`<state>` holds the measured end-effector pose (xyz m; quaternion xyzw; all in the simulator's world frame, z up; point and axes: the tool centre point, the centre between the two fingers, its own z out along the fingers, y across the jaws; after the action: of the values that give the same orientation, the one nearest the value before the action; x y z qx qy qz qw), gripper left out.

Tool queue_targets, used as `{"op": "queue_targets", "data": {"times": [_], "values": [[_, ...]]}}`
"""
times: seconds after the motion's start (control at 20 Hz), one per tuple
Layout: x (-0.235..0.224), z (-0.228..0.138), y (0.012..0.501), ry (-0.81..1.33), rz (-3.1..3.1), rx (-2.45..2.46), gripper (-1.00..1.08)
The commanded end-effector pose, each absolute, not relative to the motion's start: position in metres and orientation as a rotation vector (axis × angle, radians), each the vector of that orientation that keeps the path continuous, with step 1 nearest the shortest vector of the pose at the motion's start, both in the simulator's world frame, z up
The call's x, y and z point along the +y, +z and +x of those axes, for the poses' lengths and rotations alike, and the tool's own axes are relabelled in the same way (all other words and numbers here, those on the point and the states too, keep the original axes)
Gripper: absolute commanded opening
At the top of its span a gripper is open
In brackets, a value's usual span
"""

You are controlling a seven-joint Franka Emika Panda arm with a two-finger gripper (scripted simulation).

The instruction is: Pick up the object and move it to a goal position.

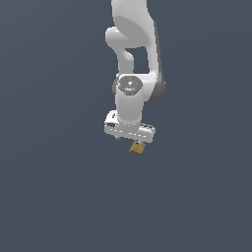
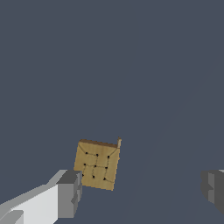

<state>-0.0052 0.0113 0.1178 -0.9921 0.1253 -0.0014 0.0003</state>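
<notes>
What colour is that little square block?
Tan-brown with small dark dots on top; the wrist view shows it best.

1. Light falls flat and even over the dim slate ground; no glare, no cast shadows.
2. My white arm shades grey along its right edge in the exterior view.
3. Both renders sharp; no blur, no edge distortion.

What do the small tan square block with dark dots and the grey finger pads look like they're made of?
The small tan square block looks like light wood or plywood: matte tan top, faint lines, small dark dots, darker brown edge. As a simulator render, this is only surface appearance. The grey finger pads look like matte rubber or plastic: flat, uniform, no shine. The white gripper body looks like smooth painted plastic.
</notes>
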Motion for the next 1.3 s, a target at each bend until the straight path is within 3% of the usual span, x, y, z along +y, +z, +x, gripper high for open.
{"op": "queue_targets", "data": {"times": [0.0, 0.55, 1.25], "values": [[0.024, -0.008, 0.103, -0.003, -3.107, 0.457, 1.00], [0.055, -0.019, 0.065, 0.000, -3.078, 0.629, 1.00], [0.058, -0.021, 0.040, 0.001, -3.075, 0.644, 1.00]]}}
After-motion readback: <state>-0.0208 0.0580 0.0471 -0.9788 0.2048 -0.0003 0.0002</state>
